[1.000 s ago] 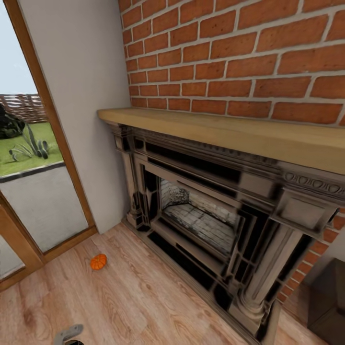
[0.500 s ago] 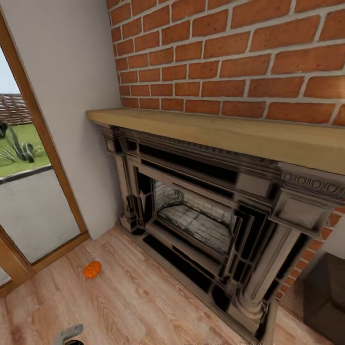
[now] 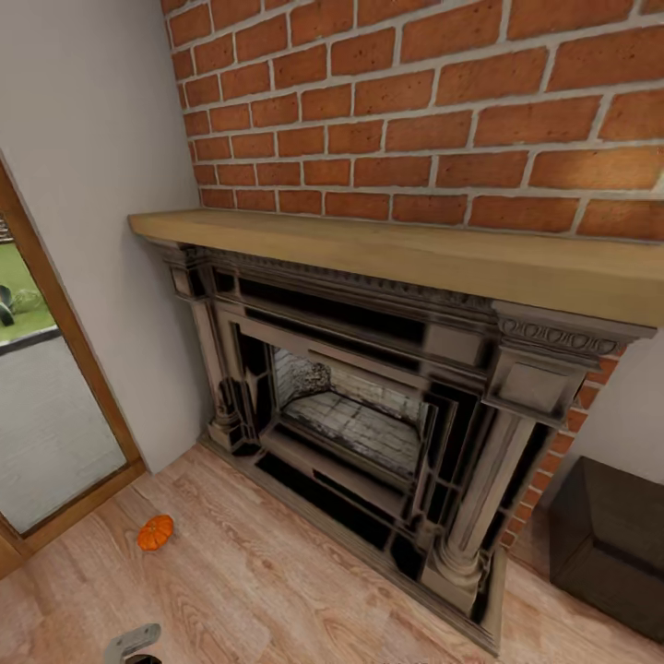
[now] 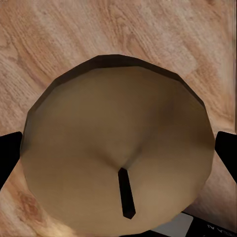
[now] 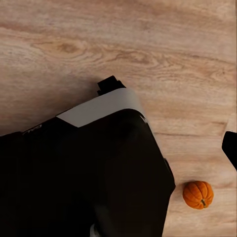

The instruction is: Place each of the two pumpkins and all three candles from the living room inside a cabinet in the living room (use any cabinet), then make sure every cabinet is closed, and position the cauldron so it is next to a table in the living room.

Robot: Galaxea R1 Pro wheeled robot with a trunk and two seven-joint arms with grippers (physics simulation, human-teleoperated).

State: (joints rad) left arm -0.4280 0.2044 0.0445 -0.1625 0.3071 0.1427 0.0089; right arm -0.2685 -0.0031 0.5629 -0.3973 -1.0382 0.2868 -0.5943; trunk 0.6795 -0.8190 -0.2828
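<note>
A stubby tan candle (image 4: 113, 148) with a dark wick sits between the dark fingers (image 4: 10, 153) of my left gripper (image 4: 118, 153), which is shut on it above the wood floor. One small orange ribbed pumpkin (image 3: 156, 532) lies on the floor left of the fireplace, near the glass door. The right wrist view shows the same pumpkin (image 5: 198, 194) beside my black base (image 5: 98, 173). One dark fingertip (image 5: 230, 147) of the right gripper stands at the far edge of that view, spread wide with nothing held. The cauldron is out of view.
A dark carved fireplace (image 3: 369, 415) with a pale wood mantel (image 3: 397, 254) stands against a red brick wall. A low dark-brown piece of furniture (image 3: 613, 544) sits on its right. A wood-framed glass door (image 3: 46, 433) is at the left. Open wood floor lies in front.
The head camera has swung to the right, so the fireplace, door and pumpkin slid leftward in the picture. The dark furniture at the right shows more. Nothing itself moved.
</note>
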